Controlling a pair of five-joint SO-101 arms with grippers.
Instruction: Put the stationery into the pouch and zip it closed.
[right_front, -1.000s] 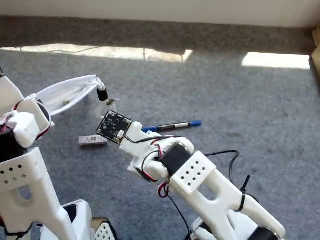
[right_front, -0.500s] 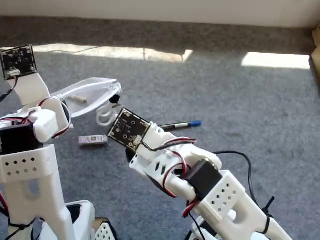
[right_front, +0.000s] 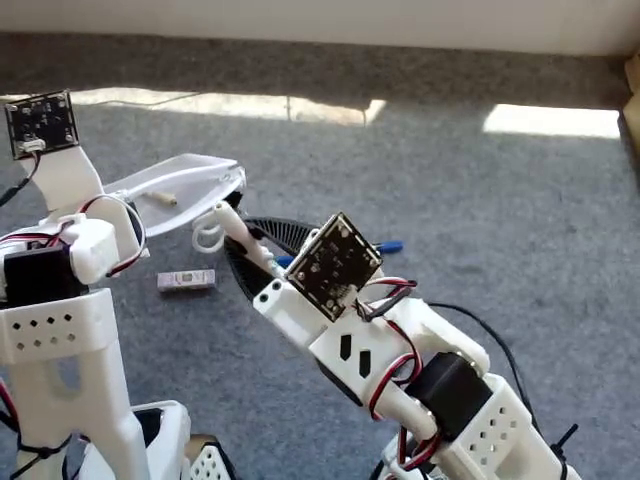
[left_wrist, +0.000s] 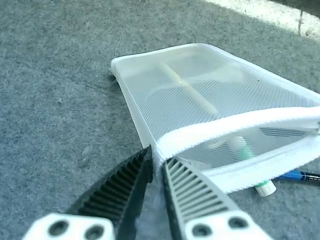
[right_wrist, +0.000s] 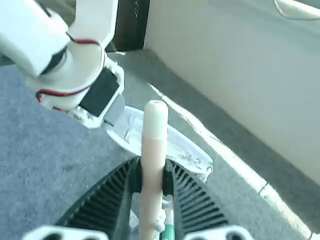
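The translucent white mesh pouch lies on the grey carpet at the left, one end raised. My left gripper is shut on the pouch's rim near its corner. A cream stick lies inside, and a green-and-white marker shows through the mesh. Just right of the pouch mouth, my right gripper is shut on a cream-white marker tilted toward the opening. In the right wrist view the marker stands between the jaws of that gripper, above the pouch.
A small white and pink item lies on the carpet below the pouch. A blue pen lies behind the right arm, its tip also in the left wrist view. The left arm's body stands close by the pouch. A wall runs along the far edge.
The right gripper has tilted up toward the pouch mouth, still holding the marker. The left arm rose and the pouch end shifted right.
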